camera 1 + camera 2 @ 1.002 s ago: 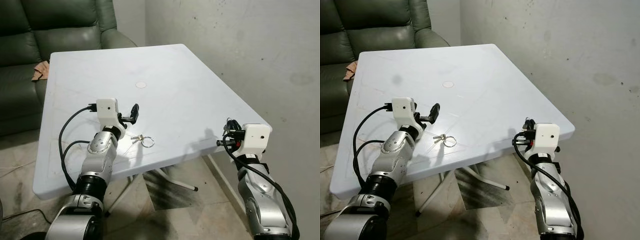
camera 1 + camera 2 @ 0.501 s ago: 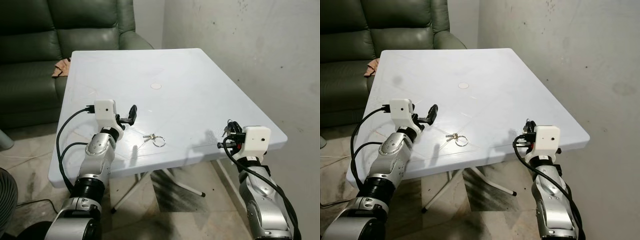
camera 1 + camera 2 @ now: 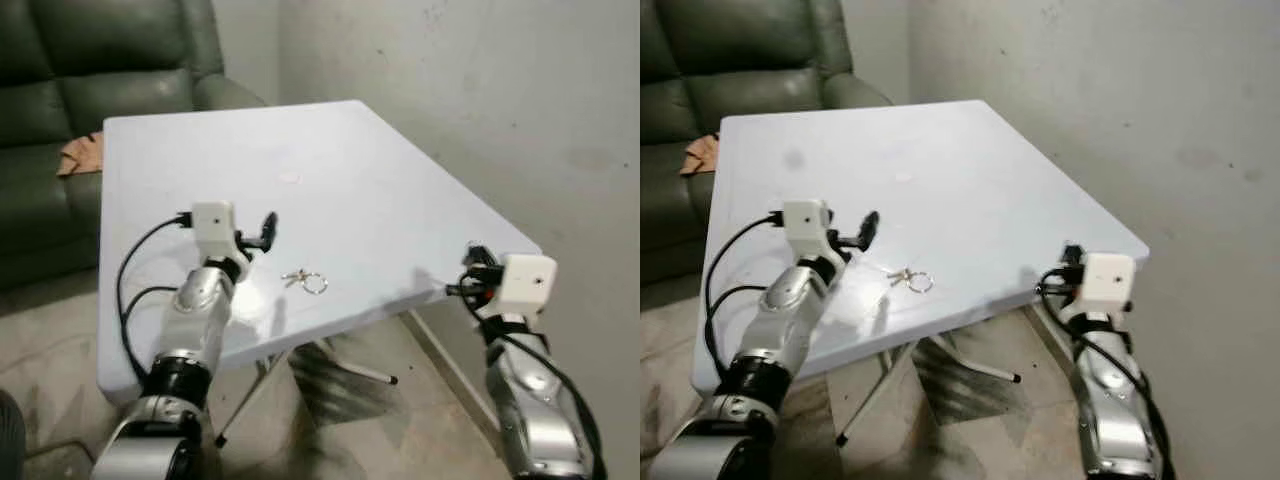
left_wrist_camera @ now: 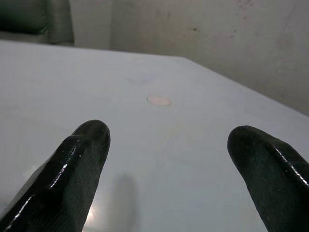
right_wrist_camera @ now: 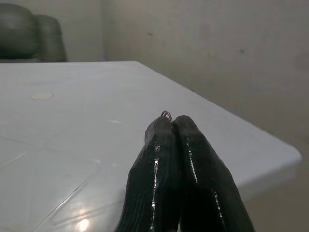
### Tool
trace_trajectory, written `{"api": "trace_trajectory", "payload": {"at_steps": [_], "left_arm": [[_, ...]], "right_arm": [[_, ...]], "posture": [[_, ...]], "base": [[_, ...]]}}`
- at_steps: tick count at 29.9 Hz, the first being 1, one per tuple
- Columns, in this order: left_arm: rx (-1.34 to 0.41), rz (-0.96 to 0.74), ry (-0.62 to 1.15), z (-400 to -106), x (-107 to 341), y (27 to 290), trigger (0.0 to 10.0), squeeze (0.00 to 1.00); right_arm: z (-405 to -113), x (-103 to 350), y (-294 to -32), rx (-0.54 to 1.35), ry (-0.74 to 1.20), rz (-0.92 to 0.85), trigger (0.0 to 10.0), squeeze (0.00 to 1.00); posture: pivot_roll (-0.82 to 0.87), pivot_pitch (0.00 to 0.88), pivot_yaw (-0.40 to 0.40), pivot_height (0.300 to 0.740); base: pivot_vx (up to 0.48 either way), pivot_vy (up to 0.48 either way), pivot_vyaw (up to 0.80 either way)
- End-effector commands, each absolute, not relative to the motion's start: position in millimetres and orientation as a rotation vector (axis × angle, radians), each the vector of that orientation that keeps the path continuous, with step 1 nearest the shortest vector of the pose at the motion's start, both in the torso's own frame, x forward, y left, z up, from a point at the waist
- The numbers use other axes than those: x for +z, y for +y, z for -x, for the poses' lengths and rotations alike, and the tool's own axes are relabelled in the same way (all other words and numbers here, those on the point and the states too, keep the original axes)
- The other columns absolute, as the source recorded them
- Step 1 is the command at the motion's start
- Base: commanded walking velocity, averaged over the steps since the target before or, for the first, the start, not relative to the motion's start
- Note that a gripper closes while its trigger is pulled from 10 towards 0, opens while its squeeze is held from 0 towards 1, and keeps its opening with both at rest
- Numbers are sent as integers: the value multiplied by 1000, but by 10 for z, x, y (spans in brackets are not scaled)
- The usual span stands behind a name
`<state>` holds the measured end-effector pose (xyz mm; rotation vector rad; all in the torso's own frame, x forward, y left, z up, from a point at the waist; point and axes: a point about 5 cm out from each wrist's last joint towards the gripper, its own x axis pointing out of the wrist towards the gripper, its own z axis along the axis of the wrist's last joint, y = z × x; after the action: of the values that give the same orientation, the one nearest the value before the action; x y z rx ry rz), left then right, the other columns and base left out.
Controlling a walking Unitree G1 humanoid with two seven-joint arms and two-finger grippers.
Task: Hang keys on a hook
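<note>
White plastic table [image 3: 380,190], smooth, square, rounded corners; dark green padded sofa [image 3: 60,60] beyond it at 11 o'clock. Left gripper [image 3: 266,228] over the near part of the table, fingers [image 4: 77,164] spread apart, nothing between them. Right gripper [image 5: 175,126] at the near right table corner, fingers pressed together, a thin wire loop just showing at the tips. Keys [image 3: 305,279] on a metal ring lie flat on the table, near the left gripper at its 4 o'clock, not touching.
</note>
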<state>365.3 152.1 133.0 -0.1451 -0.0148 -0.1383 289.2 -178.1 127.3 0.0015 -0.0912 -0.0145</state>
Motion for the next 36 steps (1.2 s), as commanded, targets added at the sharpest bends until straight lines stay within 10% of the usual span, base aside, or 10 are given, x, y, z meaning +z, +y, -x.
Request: {"api": "trace_trajectory", "payload": {"at_steps": [1,36], "left_arm": [[-167,150,-21,-3674,1384,1409,10000,0],[-245,115,-21,-3663,1417,1337,10000,0]], "right_arm": [[-2889,1334,-1862,-39,-108,7,10000,0],[-2826,1338,-1842,-39,-124,25,10000,0]], "posture": [[-15,0,-17,740],[-31,0,-6,740]], "base": [[0,0,-725],[64,0,-478]]}}
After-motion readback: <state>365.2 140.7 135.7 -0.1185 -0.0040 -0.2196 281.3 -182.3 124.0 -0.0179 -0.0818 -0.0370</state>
